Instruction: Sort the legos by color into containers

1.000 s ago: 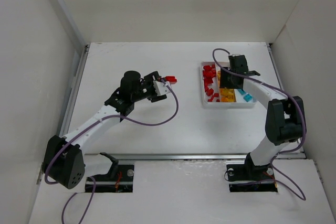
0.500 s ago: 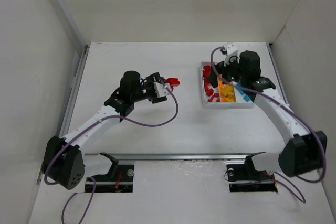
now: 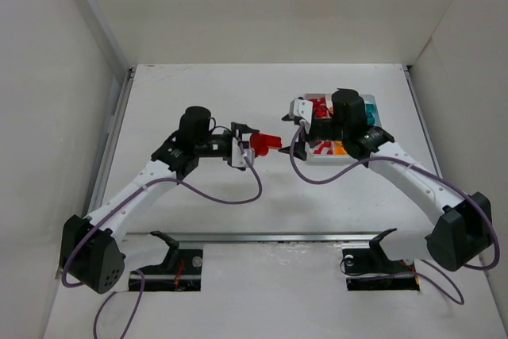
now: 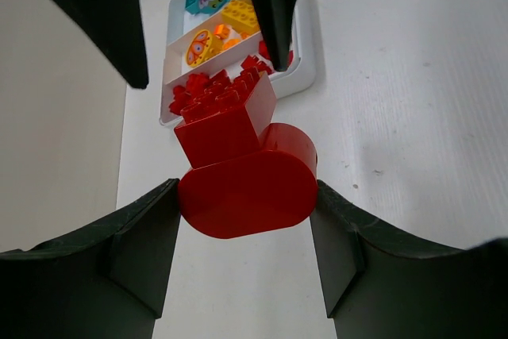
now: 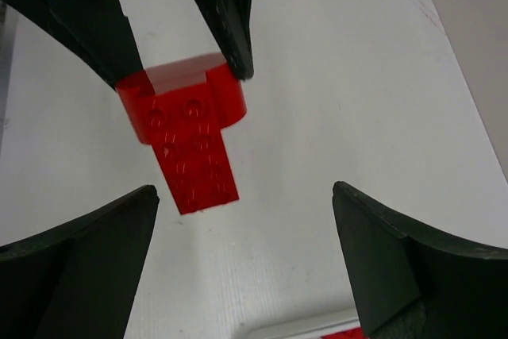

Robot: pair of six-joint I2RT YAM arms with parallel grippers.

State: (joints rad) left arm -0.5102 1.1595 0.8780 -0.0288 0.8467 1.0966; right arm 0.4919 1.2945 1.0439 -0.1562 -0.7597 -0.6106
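The left pincer (image 3: 249,144) clamps the rounded end of a red brick (image 4: 246,188) between its fingers, while the right pincer (image 3: 292,128) faces the brick, spread wide and not touching it.

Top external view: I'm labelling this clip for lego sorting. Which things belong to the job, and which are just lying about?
Job: red lego piece, clamped in the left gripper; open right gripper facing it; white tray; sorted legos inside it, red, orange and cyan.
Just there: purple cables; table; enclosure walls.
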